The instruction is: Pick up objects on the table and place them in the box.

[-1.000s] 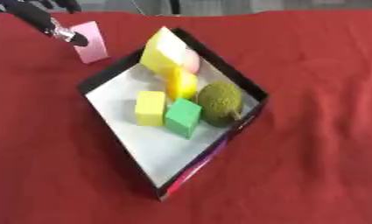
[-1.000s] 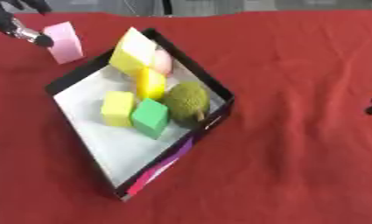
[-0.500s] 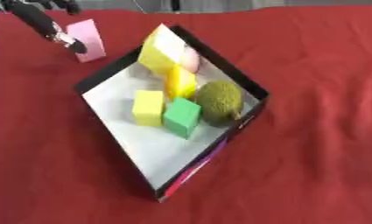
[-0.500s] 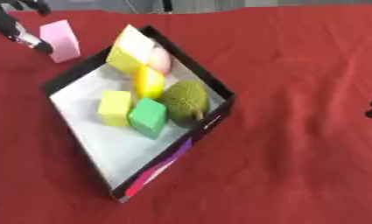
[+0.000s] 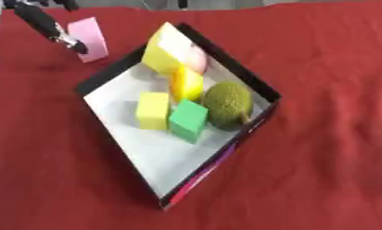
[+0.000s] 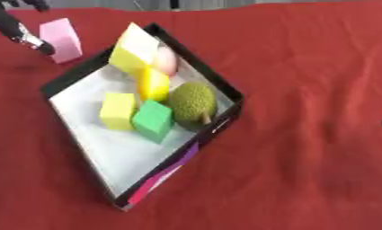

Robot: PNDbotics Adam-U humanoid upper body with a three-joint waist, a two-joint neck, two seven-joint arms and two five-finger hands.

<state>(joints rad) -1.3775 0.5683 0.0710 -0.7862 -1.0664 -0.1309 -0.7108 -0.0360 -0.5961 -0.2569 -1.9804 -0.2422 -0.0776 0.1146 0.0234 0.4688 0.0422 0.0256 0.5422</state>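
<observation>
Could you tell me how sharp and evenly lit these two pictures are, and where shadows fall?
Left eye view: soft all over, the left hand by the pink block smeared; light even, save for glare on the large yellow block's upper face; the box wall shades its white floor. Right eye view: equally soft; a shadow lies under the green round fruit; a dark bit at the right edge is unreadable.

A black-walled box (image 5: 111,74) with a white floor sits askew on the red bench, holding a yellow block (image 5: 153,110), a green cube (image 5: 188,120), a bumpy green fruit (image 5: 227,103), a yellow wedge (image 5: 164,50) (tilted against the wall) and something pink. A pink block (image 5: 89,38) stands outside, just beside the box's far-left wall.
</observation>
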